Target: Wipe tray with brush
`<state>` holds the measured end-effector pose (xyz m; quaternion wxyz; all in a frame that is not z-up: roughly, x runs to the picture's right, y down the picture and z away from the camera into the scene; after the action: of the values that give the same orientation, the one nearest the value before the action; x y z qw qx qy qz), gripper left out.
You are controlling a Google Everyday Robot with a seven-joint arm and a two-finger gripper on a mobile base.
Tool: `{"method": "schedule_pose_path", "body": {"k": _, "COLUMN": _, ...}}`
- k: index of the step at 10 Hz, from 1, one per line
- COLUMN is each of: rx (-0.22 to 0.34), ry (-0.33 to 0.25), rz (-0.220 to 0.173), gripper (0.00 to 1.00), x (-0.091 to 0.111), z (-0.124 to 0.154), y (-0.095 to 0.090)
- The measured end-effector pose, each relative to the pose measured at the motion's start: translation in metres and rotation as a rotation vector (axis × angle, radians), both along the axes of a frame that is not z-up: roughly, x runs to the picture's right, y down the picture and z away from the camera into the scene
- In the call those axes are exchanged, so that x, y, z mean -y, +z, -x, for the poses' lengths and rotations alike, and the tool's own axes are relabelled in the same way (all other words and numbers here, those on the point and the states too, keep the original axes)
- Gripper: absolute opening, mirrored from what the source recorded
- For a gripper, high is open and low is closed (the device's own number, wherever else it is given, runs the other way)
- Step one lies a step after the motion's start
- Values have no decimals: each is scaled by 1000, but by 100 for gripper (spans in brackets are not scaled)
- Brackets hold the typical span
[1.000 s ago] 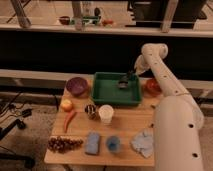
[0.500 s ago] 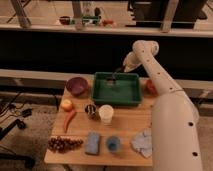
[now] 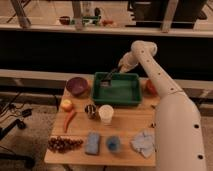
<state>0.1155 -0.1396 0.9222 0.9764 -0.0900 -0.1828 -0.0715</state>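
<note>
The dark green tray [image 3: 120, 95] sits at the back of the wooden table. My gripper [image 3: 120, 66] hangs over the tray's back edge, at the end of the white arm that reaches in from the right. It is shut on the brush [image 3: 110, 76], whose thin black handle slants down to the left. The greyish bristle head [image 3: 104, 82] is low over the tray's back left corner; I cannot tell whether it touches the floor of the tray.
A purple bowl [image 3: 77, 85] stands left of the tray and a red-orange object [image 3: 151, 88] to its right. In front are a white cup [image 3: 105, 114], a dark can [image 3: 91, 110], a carrot [image 3: 69, 119], grapes [image 3: 64, 144], a blue sponge [image 3: 92, 142] and a cloth [image 3: 144, 141].
My gripper has moved left along the tray's back, from its right end to past the middle. The brush head has gone with it toward the tray's left side.
</note>
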Motion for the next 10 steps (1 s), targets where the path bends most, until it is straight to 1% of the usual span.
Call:
{"method": "schedule_pose_path", "body": {"k": 2, "rx": 15, "ry": -34, "rz": 18, "gripper": 9, "x": -10, "z": 5, "y": -3}}
{"method": "schedule_pose_path", "body": {"k": 3, "rx": 26, "ry": -60, "rz": 34, "gripper": 9, "x": -18, "z": 8, "y": -9}}
{"method": "schedule_pose_path", "body": {"k": 5, "rx": 34, "ry": -90, "rz": 53, "gripper": 9, "x": -27, "z": 8, "y": -18}}
{"method": "schedule_pose_path", "body": {"k": 7, "rx": 53, "ry": -131, "rz": 76, "gripper": 9, "x": -37, "z": 15, "y": -31}}
{"method": "schedule_pose_path", "body": {"k": 9, "rx": 57, "ry": -149, "rz": 97, "gripper": 9, "x": -43, "z": 13, "y": -37}}
{"method": "schedule_pose_path", "body": {"k": 10, "rx": 53, "ry": -162, "rz": 114, "gripper": 9, "x": -45, "z": 9, "y": -35}}
